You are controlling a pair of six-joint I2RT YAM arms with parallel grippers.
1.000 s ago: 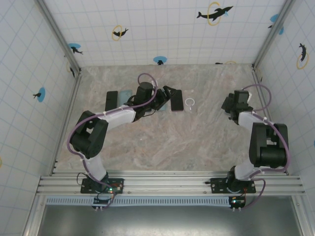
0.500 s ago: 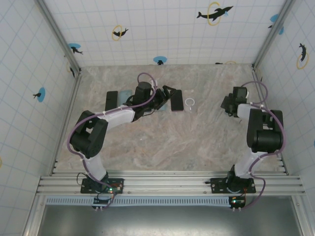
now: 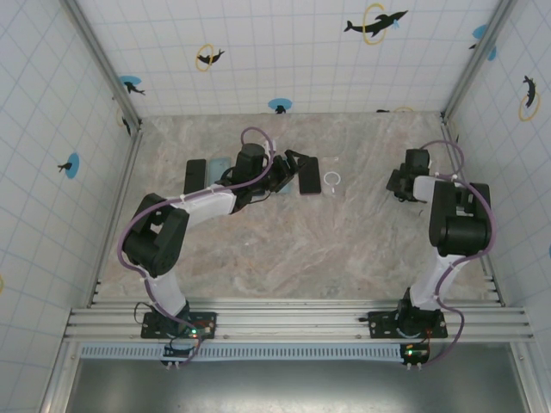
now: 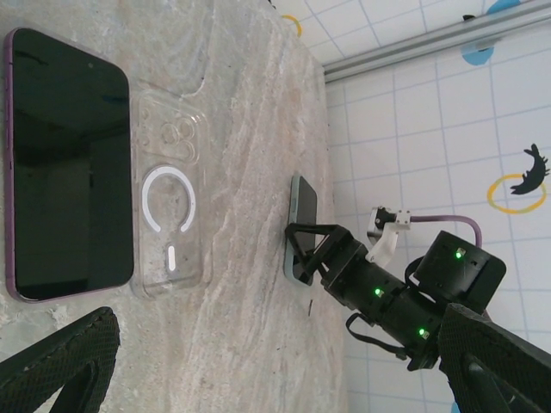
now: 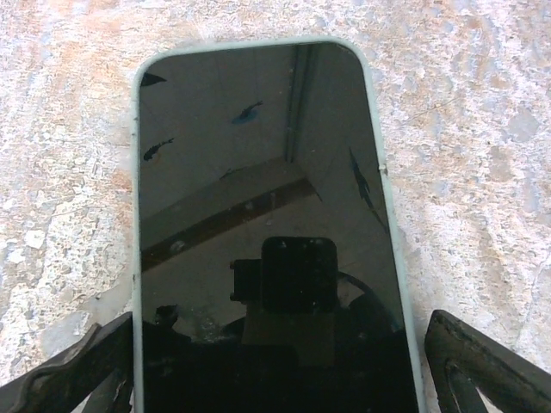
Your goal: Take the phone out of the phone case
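Right end effector [image 5: 275, 344] straddles the cased phone [image 5: 267, 172] flat on tabletop [image 5: 482, 129], jaws wide. Left end effector [image 4: 275, 344] wide too. Grip the long edges squarely, then peel a case corner.

Flat on beige marbled stone tabletop [image 5: 69, 129]: glossy black-screened rectangular phone with pale green rim [image 5: 267, 198]. Jaws of right gripper [image 5: 275, 366] spread wide, black fingers [image 5: 482, 361] flanking phone's near end.

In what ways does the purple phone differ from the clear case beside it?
The phone is opaque, with a dark screen and purple edge; the case is see-through, with the table visible through it. The case bears a white ring; the phone's face is plain. Both lie flat, side by side.
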